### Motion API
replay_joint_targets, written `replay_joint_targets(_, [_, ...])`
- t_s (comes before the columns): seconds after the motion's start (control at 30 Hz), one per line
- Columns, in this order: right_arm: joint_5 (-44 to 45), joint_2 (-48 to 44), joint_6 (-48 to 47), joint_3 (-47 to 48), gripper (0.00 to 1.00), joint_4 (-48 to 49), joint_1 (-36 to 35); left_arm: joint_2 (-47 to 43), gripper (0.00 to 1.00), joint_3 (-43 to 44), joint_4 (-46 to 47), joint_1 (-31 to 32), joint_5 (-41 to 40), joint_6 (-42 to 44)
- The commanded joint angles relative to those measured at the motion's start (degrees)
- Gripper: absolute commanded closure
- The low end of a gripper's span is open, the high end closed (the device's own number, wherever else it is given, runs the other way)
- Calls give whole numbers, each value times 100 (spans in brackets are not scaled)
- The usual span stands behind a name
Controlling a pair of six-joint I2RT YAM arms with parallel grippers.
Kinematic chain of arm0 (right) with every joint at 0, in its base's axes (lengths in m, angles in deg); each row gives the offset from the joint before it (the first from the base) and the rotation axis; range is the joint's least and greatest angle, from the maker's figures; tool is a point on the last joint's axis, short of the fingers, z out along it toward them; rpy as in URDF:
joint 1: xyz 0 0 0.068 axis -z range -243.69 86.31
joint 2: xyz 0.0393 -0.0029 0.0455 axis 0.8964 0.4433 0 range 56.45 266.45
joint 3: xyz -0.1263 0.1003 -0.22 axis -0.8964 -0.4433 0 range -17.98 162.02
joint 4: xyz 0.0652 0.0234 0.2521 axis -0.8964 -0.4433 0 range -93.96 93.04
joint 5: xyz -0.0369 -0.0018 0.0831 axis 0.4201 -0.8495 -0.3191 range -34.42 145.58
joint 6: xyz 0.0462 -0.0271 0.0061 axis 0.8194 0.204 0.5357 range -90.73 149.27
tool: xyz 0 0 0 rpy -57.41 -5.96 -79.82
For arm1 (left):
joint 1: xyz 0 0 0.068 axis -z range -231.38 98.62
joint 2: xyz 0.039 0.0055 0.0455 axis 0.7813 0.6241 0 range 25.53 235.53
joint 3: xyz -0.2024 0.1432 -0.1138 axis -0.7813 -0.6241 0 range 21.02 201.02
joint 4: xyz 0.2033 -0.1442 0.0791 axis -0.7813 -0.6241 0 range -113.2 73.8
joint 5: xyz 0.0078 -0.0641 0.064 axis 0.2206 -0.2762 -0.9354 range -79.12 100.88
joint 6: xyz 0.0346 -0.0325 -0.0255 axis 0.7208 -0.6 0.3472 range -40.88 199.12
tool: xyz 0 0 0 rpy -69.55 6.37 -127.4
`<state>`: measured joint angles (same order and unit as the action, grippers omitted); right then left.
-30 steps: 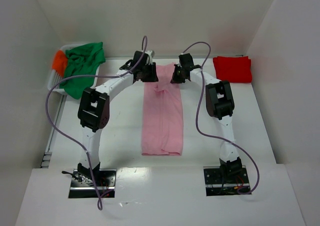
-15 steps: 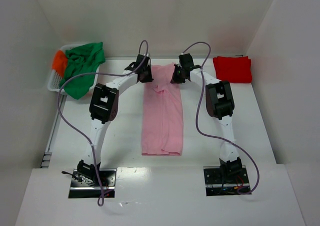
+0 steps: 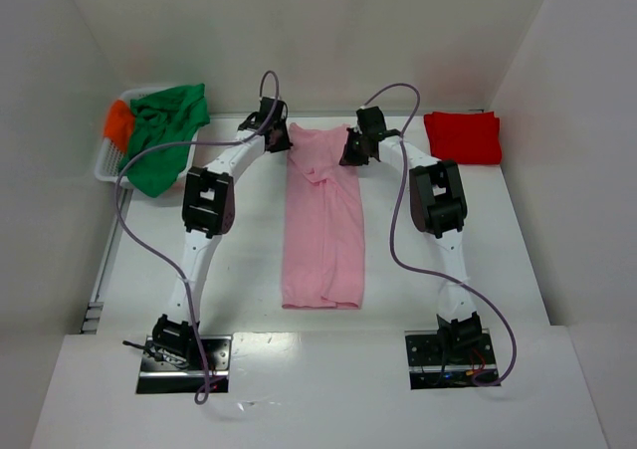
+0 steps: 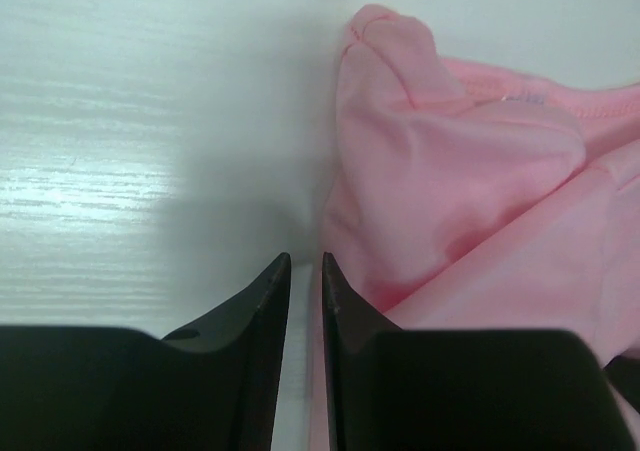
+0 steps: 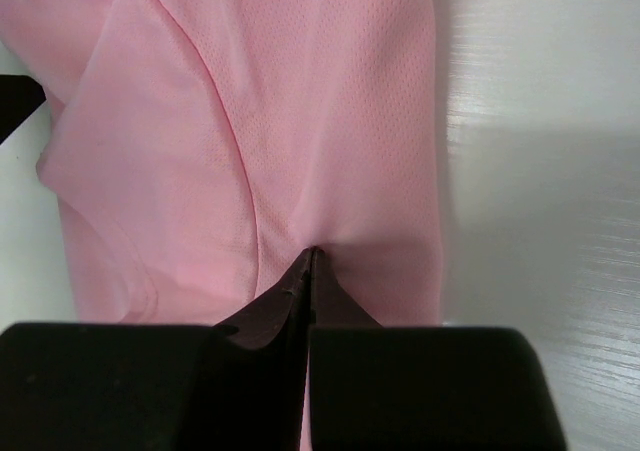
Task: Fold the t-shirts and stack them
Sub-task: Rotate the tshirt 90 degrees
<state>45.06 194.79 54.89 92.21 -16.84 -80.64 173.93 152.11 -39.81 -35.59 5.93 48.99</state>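
The pink t-shirt (image 3: 323, 230) lies as a long folded strip down the middle of the table. Its far end is bunched between my two grippers. My left gripper (image 3: 282, 138) is at the shirt's far left corner. In the left wrist view its jaws (image 4: 305, 258) stand a narrow slit apart, with the pink cloth's (image 4: 450, 201) edge running under the right finger and into the slit. My right gripper (image 3: 350, 153) is at the far right corner. In the right wrist view it (image 5: 312, 251) is shut tight, pinching a pucker of pink cloth (image 5: 250, 121).
A folded red t-shirt (image 3: 463, 137) lies at the far right of the table. A green t-shirt (image 3: 164, 130) and an orange one (image 3: 117, 120) hang over a white basket (image 3: 107, 160) at the far left. White walls enclose the table.
My left gripper has moved left and farther back, and the shirt's far left corner has spread out with it. The right gripper has not moved.
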Motion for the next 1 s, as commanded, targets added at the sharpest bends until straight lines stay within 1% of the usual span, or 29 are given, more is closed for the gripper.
replay_joint_targets(0.0, [182,-9,-190,-314,100,-552,78,207,73,567,-433,64,-164,95])
replay_joint_targets(0.07, [182,-9,-190,-375,100,-552,130,207,72,681,-433,64,-216,209])
replay_joint_targets(0.17, [182,-71,-190,-376,100,-552,131,41,65,909,-433,12,-164,384])
replay_joint_targets(0.2, [182,-123,-190,-376,100,-552,131,-99,61,997,-433,12,-164,516])
replay_joint_targets(0.3, [130,-123,-242,-376,100,-552,131,-373,52,1059,-433,12,-164,710])
replay_joint_targets(0.33, [130,-184,-242,-323,100,-552,131,-582,47,1059,-433,12,-112,841])
replay_joint_targets(0.43, [68,-238,-242,-200,100,-552,131,-1030,40,937,-512,12,72,1035])
replay_joint_targets(0.47, [68,-377,-303,-148,99,-552,131,-1163,34,849,-512,12,238,1157])
replay_joint_targets(0.5, [68,-448,-304,-147,98,-552,131,-1477,32,544,-512,12,336,1158])
replay_joint_targets(0.53, [68,-605,-304,-147,96,-552,131,-1654,30,306,-512,12,641,1228])
replay_joint_targets(0.57, [16,-685,-356,-147,96,-552,131,-1856,29,16,-399,12,818,1229])
replay_joint_targets(0.6, [15,-773,-357,-147,96,-552,131,-2293,25,-335,-120,12,1020,1229])
replay_joint_targets(0.63, [-46,-948,-357,-147,96,-552,131,-2533,23,-1130,22,12,1449,1229])
replay_joint_targets(0.67, [-46,-1037,-357,-147,95,-552,131,-2779,23,-1529,163,12,1679,1229])
replay_joint_targets(0.7, [-46,-1116,-357,-147,94,-500,131,-3242,21,-1942,460,12,1934,1159])
replay_joint_targets(0.73, [-107,-1212,-357,-252,92,-499,131,-3464,19,-2721,594,12,2180,1158])
replay_joint_targets(0.77, [-108,-1413,-357,-322,89,-412,131,-3841,19,-3077,804,12,2731,1158])
replay_joint_targets(0.8, [-169,-1511,-357,-497,87,-359,131,-3984,18,-3359,806,99,2971,1306])
replay_joint_targets(0.83, [-169,-1616,-357,-586,87,-359,131,-4116,18,-3614,806,178,3121,1447])
replay_joint_targets(0.9, [-239,-1932,-270,-779,87,-193,131,-4301,18,-4202,702,529,3350,1702])
replay_joint_targets(0.93, [-240,-2038,-269,-1024,87,-192,131,-4380,18,-4353,701,643,3482,1834])
replay_joint_targets(0.97, [-292,-2153,-182,-1174,90,-79,131,-4381,18,-4485,701,836,3649,1835])
